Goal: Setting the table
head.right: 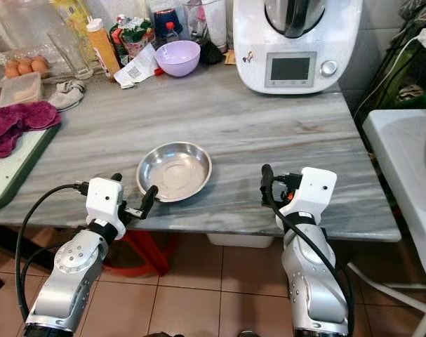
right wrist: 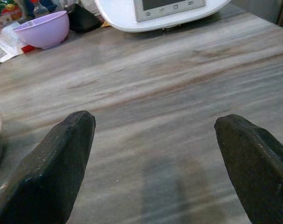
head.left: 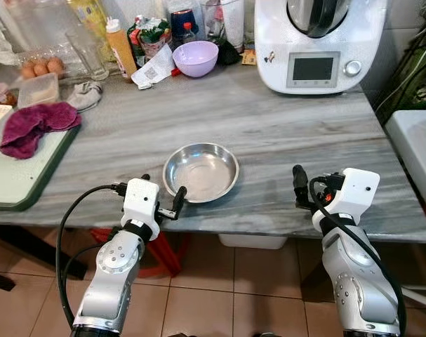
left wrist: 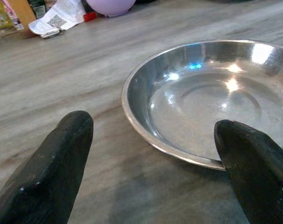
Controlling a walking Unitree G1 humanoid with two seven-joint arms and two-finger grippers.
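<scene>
A shiny metal plate (head.left: 201, 171) sits on the gray table (head.left: 283, 133), close to the front edge. The left gripper (head.left: 162, 198) is just in front of the plate. Its fingers are spread wide and hold nothing, and one finger (left wrist: 251, 168) is right by the plate's rim. The right gripper (head.left: 298, 184) is well off to the right of the plate, also spread wide with nothing in it. Far behind the plate sit a purple bowl (head.left: 195, 57) and a big white kitchen machine (head.left: 318, 45).

Shiny metal dish (head.left: 201, 170), matt grey streaked stone table (head.left: 283, 133), glossy lilac plastic bowl (head.left: 195, 57)
</scene>
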